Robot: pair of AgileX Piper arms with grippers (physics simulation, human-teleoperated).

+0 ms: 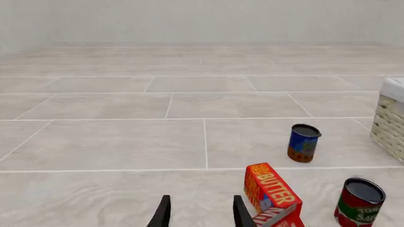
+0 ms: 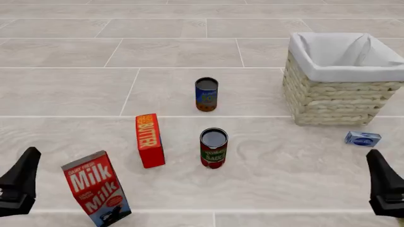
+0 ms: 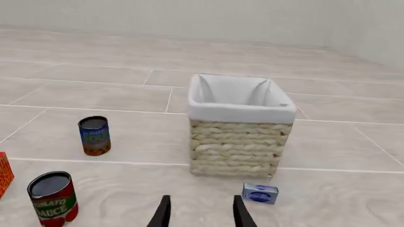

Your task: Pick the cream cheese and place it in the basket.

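Plainly, from the left wrist, the left gripper (image 1: 200, 212) stands parted and empty, the butter box (image 1: 273, 194) just beside it; only the basket (image 1: 392, 120) edge shows.

From the front, the cream cheese (image 2: 362, 138) lies on the table near the basket's (image 2: 341, 97) front right corner, apart from it. No pick seems begun.

From the right wrist, the right gripper (image 3: 200, 212) is parted, empty, the cream cheese (image 3: 260, 193) slightly off its line. Next: shift over, descend. Room beyond looks tight, though depth is hard to judge.
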